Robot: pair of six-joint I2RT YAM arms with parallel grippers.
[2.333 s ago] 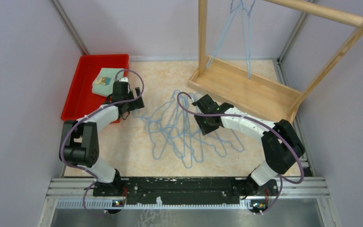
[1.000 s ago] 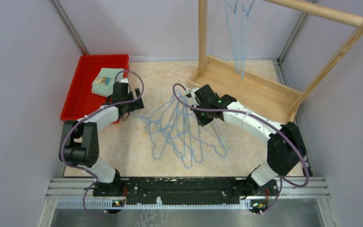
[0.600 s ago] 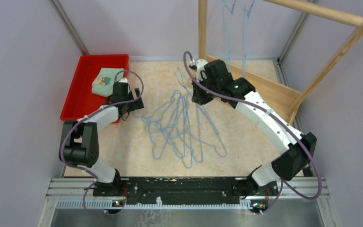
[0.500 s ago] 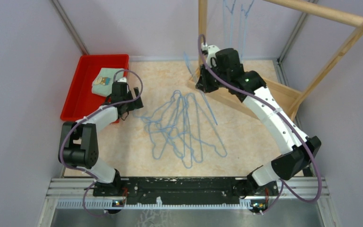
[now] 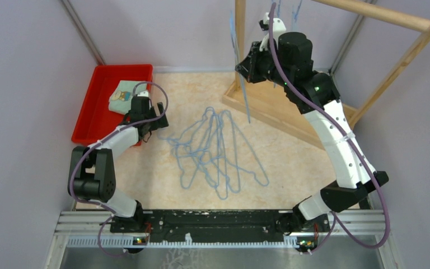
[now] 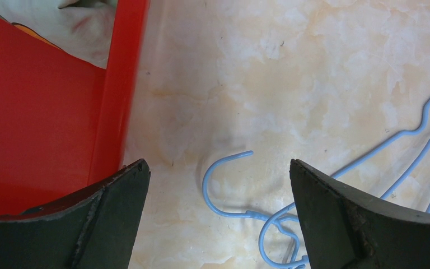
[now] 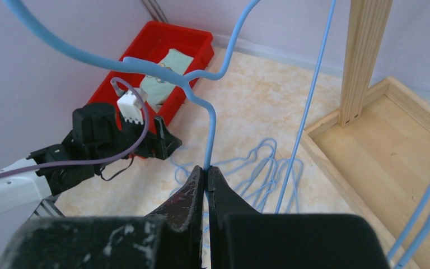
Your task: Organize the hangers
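Several light-blue wire hangers (image 5: 218,151) lie tangled on the beige table. My right gripper (image 5: 245,60) is raised near the wooden rack's left post (image 5: 239,33). It is shut on one hanger (image 7: 210,134), which sticks out above and below it (image 5: 245,95). Other hangers (image 5: 294,11) hang from the rack's top rail. My left gripper (image 5: 158,119) is open and low over the table beside the red bin. A hanger's hook (image 6: 224,185) lies between its fingertips (image 6: 117,190).
A red bin (image 5: 103,98) with a folded cloth (image 5: 124,92) sits at the back left. The wooden rack's base tray (image 5: 291,106) and top rail (image 5: 381,14) stand at the back right. Walls close in on both sides.
My right arm has lifted a hanger off the pile and carried it up and back toward the rack. The left arm has barely moved.
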